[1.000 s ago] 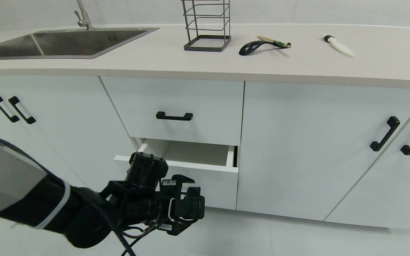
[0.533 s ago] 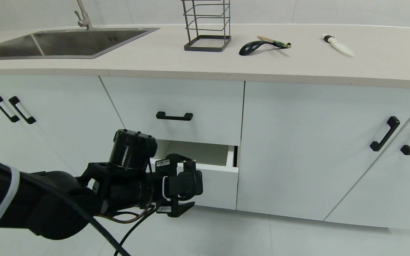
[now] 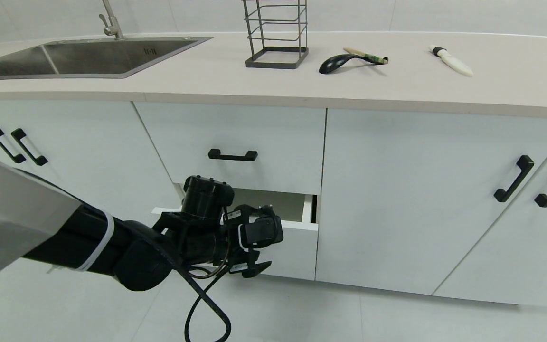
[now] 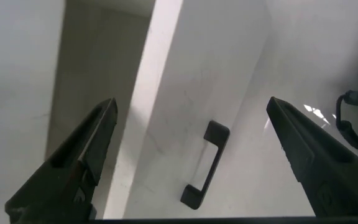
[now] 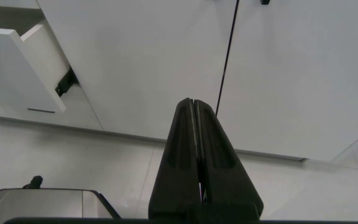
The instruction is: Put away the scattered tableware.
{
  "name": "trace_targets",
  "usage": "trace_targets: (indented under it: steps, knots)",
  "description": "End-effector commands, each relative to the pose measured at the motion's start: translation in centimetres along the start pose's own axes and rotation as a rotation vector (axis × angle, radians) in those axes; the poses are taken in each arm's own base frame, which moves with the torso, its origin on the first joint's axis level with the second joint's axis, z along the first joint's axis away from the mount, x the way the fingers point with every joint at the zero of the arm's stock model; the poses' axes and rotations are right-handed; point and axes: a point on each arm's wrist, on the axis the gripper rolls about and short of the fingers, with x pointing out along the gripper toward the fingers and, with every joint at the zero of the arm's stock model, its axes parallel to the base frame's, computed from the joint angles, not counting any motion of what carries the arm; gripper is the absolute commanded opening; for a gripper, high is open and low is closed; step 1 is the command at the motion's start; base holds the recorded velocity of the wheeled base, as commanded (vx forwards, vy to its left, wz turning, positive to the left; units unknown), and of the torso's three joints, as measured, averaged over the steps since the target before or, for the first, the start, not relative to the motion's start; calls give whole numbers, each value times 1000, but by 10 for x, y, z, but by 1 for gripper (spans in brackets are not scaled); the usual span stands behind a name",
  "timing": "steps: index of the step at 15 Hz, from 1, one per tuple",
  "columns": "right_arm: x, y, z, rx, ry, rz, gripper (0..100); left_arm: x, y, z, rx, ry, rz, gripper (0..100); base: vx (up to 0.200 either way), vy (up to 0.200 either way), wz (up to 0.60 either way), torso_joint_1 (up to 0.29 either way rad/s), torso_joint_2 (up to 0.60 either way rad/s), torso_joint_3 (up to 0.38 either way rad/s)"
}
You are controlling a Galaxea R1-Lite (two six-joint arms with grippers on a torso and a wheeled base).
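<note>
Blocking much of the lower drawer (image 3: 297, 251) front, the left gripper (image 3: 258, 240) hides the pull from the head camera. The wrist camera catches that black handle (image 4: 205, 165) sitting between the two widely parted fingers (image 4: 73, 174), with neither touching it. The drawer stands partly pulled out, and little of its inside can be made out. Up on the counter (image 3: 183, 78) the wire rack (image 3: 276, 65) is cut off at the top. The tableware lies well above that gripper and off to its right: a black spoon (image 3: 335, 63) near the rack, and a white knife (image 3: 451, 61) farther right. The right gripper (image 5: 195, 106) has its fingers pressed together, low before the cabinet doors (image 5: 291, 62).
</note>
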Motion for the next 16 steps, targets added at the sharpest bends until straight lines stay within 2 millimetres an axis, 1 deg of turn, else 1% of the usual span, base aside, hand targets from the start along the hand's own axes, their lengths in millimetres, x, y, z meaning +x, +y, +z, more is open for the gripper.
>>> trace_targets:
  steps: [1, 3, 5, 6, 8, 9, 10, 12, 14, 16]
  knots:
    - [0, 0, 0, 0, -1, 0, 0, 8, -5, -6, -6, 18, -24, 100, 0, 0, 0, 0, 0, 0]
    - [0, 0, 0, 0, -1, 0, 0, 3, -9, -8, -7, 23, -35, 100, 0, 0, 0, 0, 0, 0]
    - [0, 0, 0, 0, 1, 0, 0, -7, -15, -10, -9, 28, -48, 100, 0, 0, 0, 0, 0, 0]
    - [0, 0, 0, 0, -1, 0, 0, -23, -23, -12, -10, 31, -56, 100, 0, 0, 0, 0, 0, 0]
    - [0, 0, 0, 0, -1, 2, 0, -43, -32, -14, -10, 28, -66, 100, 0, 0, 0, 0, 0, 0]
    - [0, 0, 0, 0, 1, 0, 0, -65, -45, -17, -11, 15, -89, 100, 0, 0, 0, 0, 0, 0]
    - [0, 0, 0, 0, -1, 0, 0, -78, -53, -19, -11, 6, -104, 100, 0, 0, 0, 0, 0, 0]
    - [0, 0, 0, 0, -1, 0, 0, -98, -67, -24, -16, 1, -121, 100, 0, 0, 0, 0, 0, 0]
    - [0, 0, 0, 0, 1, 2, 0, -112, -75, -27, -15, -20, -138, 100, 0, 0, 0, 0, 0, 0]
    - [0, 0, 0, 0, -1, 2, 0, -122, -79, -28, -16, -28, -131, 100, 0, 0, 0, 0, 0, 0]
